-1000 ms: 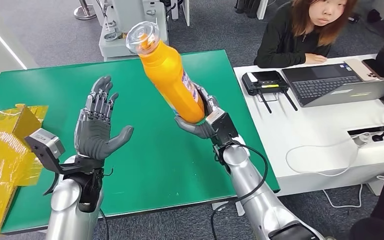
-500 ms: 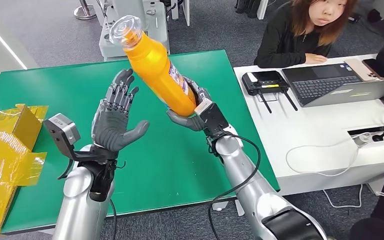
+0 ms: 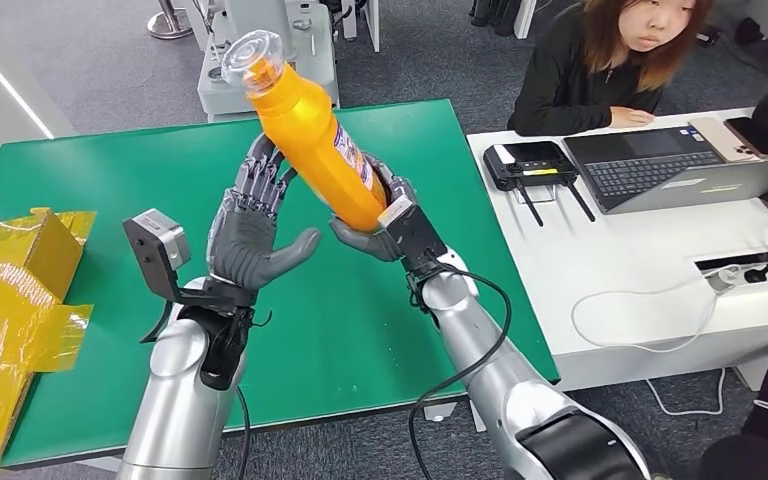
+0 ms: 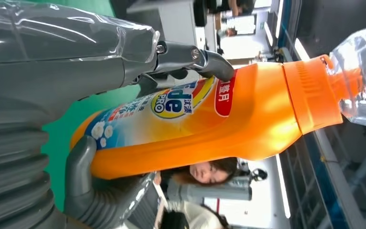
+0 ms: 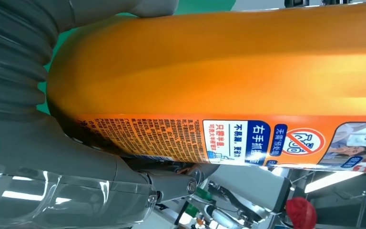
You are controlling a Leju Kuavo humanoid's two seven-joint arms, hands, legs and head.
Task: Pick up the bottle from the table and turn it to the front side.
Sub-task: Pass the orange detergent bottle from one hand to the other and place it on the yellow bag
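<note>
My right hand [image 3: 385,220] grips the orange detergent bottle [image 3: 320,140] by its base and holds it above the green table [image 3: 110,180]. The bottle leans with its clear cap [image 3: 253,58] up and to the far left. My left hand [image 3: 250,230] stands upright with fingers spread, right beside the bottle's left side. In the left wrist view the printed front label [image 4: 171,102] faces that hand and its fingers [image 4: 209,64] reach over the bottle [image 4: 248,124]. The right wrist view looks at the bottle [image 5: 219,62] from close by, with its back label [image 5: 171,136].
A cardboard box covered in yellow tape lies on the table's left edge. To the right stands a white desk [image 3: 610,270] with a laptop [image 3: 660,165] and a black device [image 3: 530,160]; a person [image 3: 610,60] sits behind it.
My left hand has risen and moved right until it is against the bottle. My right hand has carried the bottle a little left, toward the left hand.
</note>
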